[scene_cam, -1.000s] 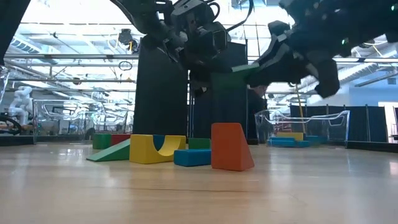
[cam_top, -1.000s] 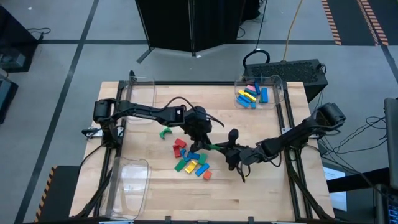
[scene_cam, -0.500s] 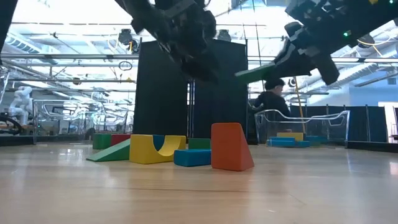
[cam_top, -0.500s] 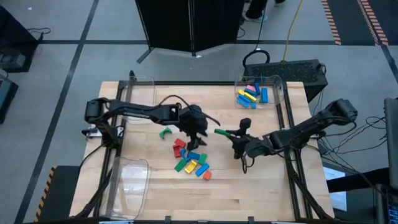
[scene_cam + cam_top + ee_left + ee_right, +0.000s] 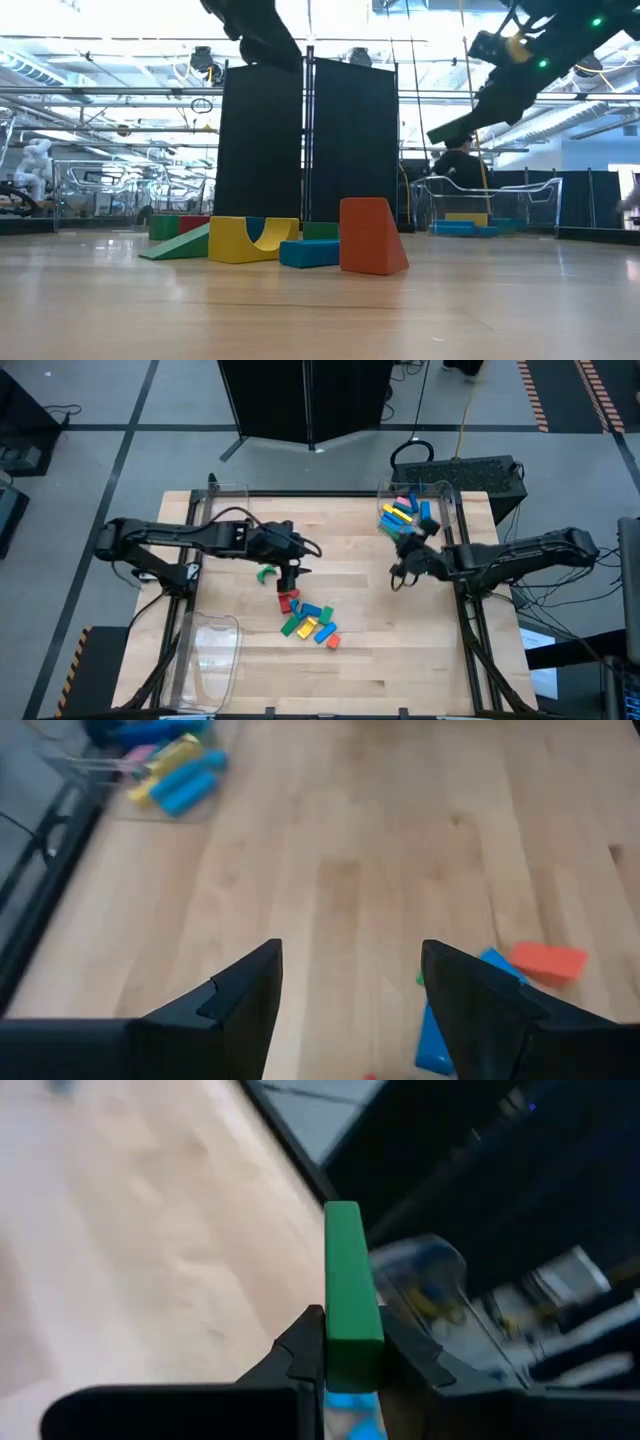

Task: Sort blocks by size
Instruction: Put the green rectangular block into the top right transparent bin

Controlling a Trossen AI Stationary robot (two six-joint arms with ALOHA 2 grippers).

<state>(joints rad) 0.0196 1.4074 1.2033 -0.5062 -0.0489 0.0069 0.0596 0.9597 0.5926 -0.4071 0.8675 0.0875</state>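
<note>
High view shows several long bright blocks (image 5: 403,513) already in the clear plastic bin (image 5: 447,491), the right gripper (image 5: 402,542) clamped on a long green bar (image 5: 351,1290) beside it, the left gripper (image 5: 291,577), fingers apart, above the unsorted pile (image 5: 306,619).

My left hand (image 5: 290,569) hung open over the middle of the bench (image 5: 400,660), fingers (image 5: 240,1005) spread with nothing between them, arm stretched in from the left edge. My right hand (image 5: 405,540) sat raised near the far right corner, fingers (image 5: 300,1345) clamped on a long green block (image 5: 352,1295).
</note>
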